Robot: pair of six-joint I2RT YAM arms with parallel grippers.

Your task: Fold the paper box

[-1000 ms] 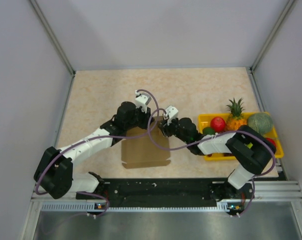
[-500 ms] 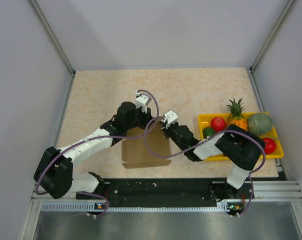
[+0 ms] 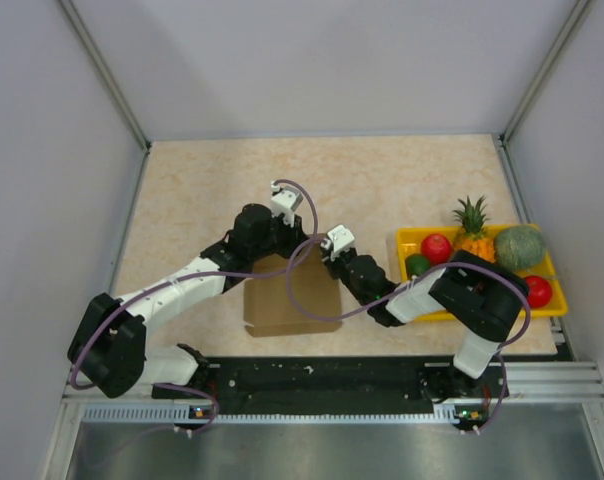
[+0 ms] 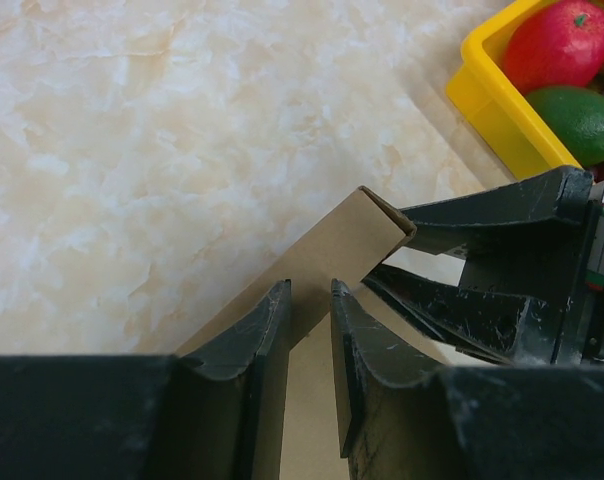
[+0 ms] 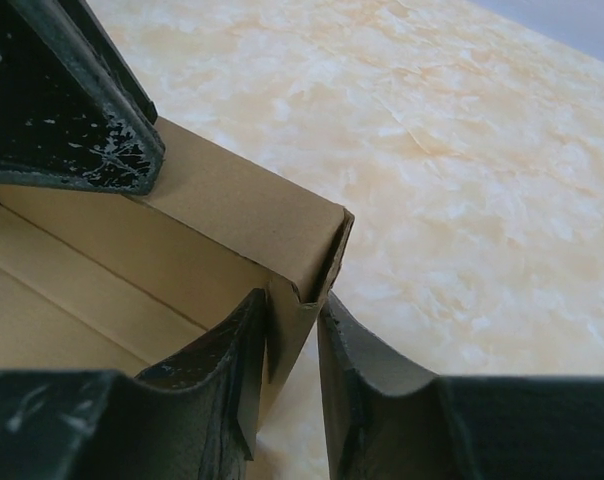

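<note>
The brown cardboard paper box (image 3: 292, 300) sits on the pale stone-look table (image 3: 202, 190). It is near the 6 o'clock edge, just in front of the two arms. It is partly folded, and its far wall stands up.

The left tool (image 4: 310, 305) is closed on that far wall, at the box's 12 o'clock side. It has one finger on each side of the thin card. The right tool (image 5: 290, 320) pinches the box's corner at about 1 o'clock, with one finger inside and one outside. The two tools are very close together.

At 3 o'clock from the box is a yellow plastic tray (image 3: 406, 240). In it are a red fruit (image 3: 436, 247), a pineapple (image 3: 471, 232) and a green melon (image 3: 520, 246).
</note>
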